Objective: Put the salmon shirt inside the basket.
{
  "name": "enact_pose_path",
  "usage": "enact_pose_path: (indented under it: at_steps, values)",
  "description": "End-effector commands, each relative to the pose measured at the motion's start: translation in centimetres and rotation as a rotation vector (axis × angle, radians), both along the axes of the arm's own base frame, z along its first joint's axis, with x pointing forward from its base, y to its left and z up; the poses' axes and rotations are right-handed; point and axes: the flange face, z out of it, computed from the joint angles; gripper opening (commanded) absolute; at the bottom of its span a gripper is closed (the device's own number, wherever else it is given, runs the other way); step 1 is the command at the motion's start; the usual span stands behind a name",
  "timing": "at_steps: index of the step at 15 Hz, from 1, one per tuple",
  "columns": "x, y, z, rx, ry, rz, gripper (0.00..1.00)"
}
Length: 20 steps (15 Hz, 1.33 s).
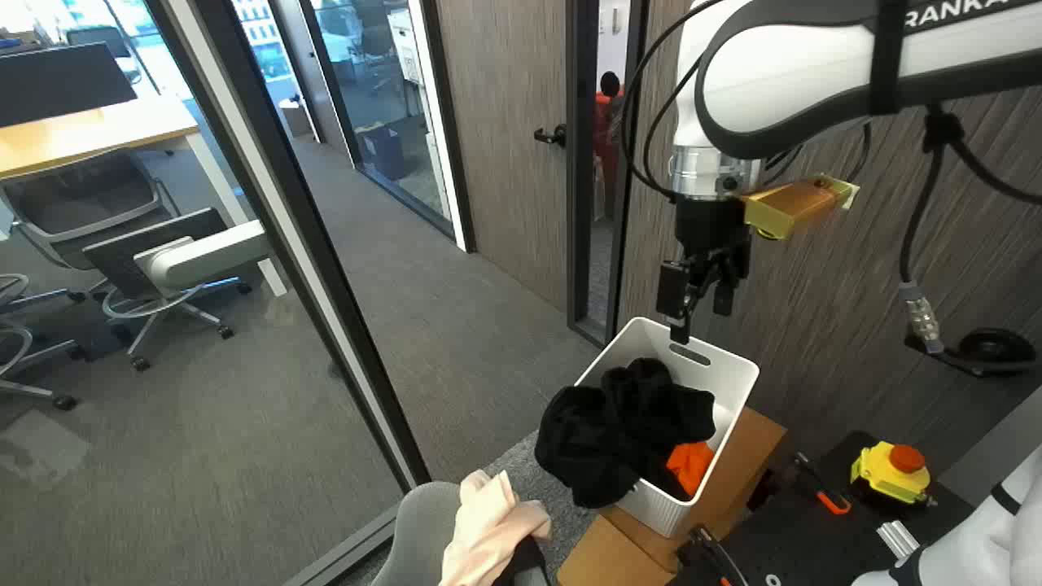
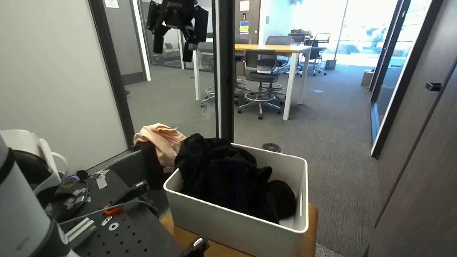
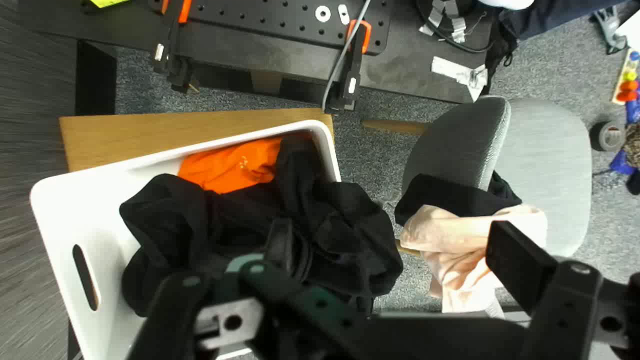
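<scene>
Wrist view: salmon shirt (image 3: pixel 452 235) drapes over chair (image 3: pixel 547 165) near basket (image 3: pixel 107 215).

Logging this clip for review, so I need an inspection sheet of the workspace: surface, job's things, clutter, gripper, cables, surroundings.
Surface: wooden support under the white basket; black table alongside.
Job's things: salmon shirt draped on the grey chair, outside the white basket, with black cloth beside it. The white basket holds black clothes, spilling over its rim, and orange fabric.
Clutter: washer on the black table, black clamps at its edge.
Gripper: open, holding nothing, raised above the white basket's height.
Cables: grey cable running over the black table's edge; cable connector hanging below the arm.
Surroundings: yellow-topped table and office chairs in the background.
</scene>
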Motion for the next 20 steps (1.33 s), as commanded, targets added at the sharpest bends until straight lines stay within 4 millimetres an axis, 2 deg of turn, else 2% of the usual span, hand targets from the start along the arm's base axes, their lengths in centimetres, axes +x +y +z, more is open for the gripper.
enact_pose_path:
  at_steps: [1, 7, 11, 16, 20]
  values:
    - [0.1, 0.0, 0.2, 0.001, -0.004, 0.000, 1.00]
    - [0.2, 0.0, 0.6, 0.002, -0.012, 0.000, 1.00]
    - [1.5, 1.5, -0.9, -0.043, -0.035, 0.054, 1.00]
    - [4.3, 5.4, -2.9, -0.102, -0.168, 0.270, 1.00]
    - [6.4, 9.7, -6.3, -0.056, -0.275, 0.448, 1.00]
